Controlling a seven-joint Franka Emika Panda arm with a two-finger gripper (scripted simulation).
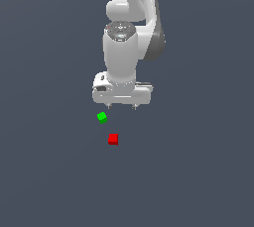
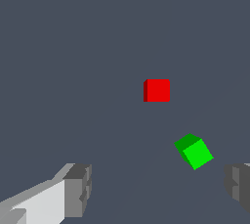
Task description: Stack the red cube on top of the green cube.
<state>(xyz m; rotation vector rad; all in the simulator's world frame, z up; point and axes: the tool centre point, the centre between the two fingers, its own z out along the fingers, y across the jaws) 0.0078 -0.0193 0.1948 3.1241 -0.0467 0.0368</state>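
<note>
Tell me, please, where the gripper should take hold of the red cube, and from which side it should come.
Probably from straight above, closing on two opposite vertical faces of the red cube. It lies flat and apart from the green cube, so its sides are free. The gripper hangs open above the surface, holding nothing; its fingers look spread wide enough to fit.

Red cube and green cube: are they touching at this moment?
Apart. The wrist view shows bare grey floor between the red cube and the green cube; the exterior view shows the same gap.
</note>
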